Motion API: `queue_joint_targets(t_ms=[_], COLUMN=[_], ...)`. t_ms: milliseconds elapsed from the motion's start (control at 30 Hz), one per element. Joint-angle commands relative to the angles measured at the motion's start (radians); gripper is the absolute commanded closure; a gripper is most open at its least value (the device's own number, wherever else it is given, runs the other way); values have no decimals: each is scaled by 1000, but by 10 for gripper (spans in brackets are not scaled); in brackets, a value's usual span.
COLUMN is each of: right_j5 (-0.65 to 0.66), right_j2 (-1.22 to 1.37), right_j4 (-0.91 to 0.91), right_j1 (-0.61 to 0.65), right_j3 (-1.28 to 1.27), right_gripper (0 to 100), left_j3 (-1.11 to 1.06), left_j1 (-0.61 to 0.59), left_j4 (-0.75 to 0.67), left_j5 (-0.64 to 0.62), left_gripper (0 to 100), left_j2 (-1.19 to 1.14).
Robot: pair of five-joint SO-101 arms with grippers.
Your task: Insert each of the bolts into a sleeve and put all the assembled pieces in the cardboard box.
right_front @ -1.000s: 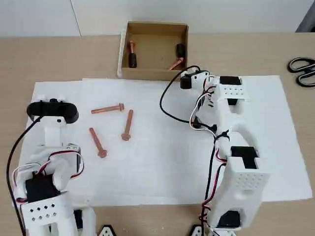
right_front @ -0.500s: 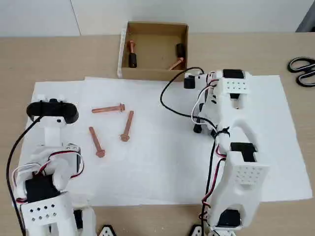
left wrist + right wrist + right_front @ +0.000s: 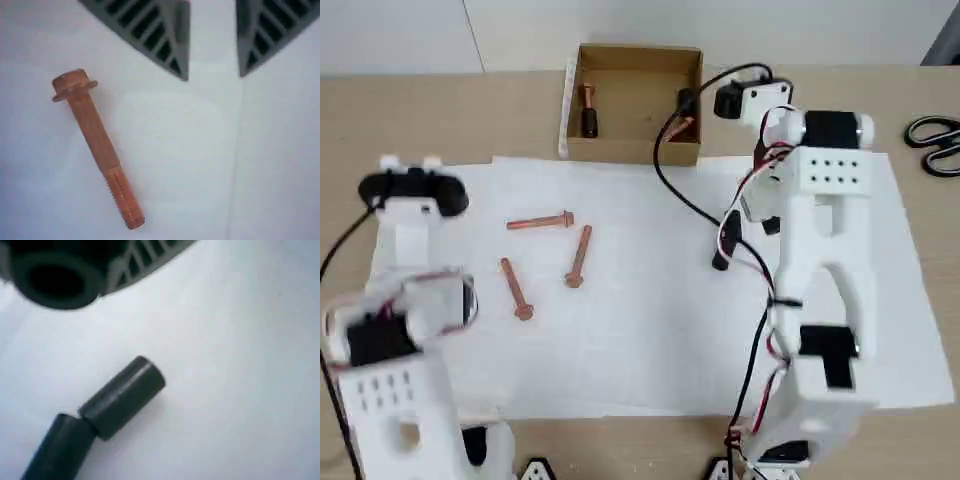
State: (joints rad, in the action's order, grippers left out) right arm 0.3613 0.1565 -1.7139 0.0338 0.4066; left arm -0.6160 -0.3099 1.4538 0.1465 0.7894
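Your left gripper [image 3: 212, 74] is open with a moderate gap and holds nothing; between its fingers [image 3: 165, 45] you see only the white sheet [image 3: 650, 320]. One bolt [image 3: 97, 150] lies flat on the sheet beside the gripper, off to one side of the gap and not under it. Its long axis goes slanted to the gap, with the flanged head nearer to the fingers and the threaded end farther away. So, in my judgement, you must shift the gripper sideways over the shank and turn the wrist until the jaws stand across this axis. In the high view three bolts [image 3: 538, 221] rest loose on the sheet, all on the side of the left arm [image 3: 405, 300], clearly the nearer one; I cannot tell which of them the wrist view shows. For the right gripper [image 3: 100, 270] I cannot tell the state: a sleeve [image 3: 55, 280] sits end-on just at it, and two more sleeves [image 3: 122, 395] lie on the sheet. The cardboard box [image 3: 570, 100] already has two assembled pieces [image 3: 588, 112]
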Motion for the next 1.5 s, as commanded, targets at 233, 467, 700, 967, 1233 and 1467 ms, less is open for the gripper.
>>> queue_joint_targets(t_ms=[233, 467, 700, 967, 1233, 1467], right_j5=[-12, -14, -38, -41, -41, -38], right_j2=[-205, -228, -228, -228, -222, -225], right_j4=[-15, -15, -18, -18, -18, -18], right_j1=[28, 28, 31, 28, 28, 30], right_j3=[-181, -203, -203, -203, -207, -238], right_gripper=[995, 995, 995, 995, 995, 995], left_j3=[410, 567, 710, 743, 819, 875], left_j1=[173, 192, 192, 255, 267, 288], left_j4=[89, 35, -98, -250, -269, -256], left_j5=[-146, -23, 462, 709, 868, 899], left_gripper=[942, 941, 938, 941, 938, 875], left_j2=[-600, -798, -925, -1097, -1237, -1321])
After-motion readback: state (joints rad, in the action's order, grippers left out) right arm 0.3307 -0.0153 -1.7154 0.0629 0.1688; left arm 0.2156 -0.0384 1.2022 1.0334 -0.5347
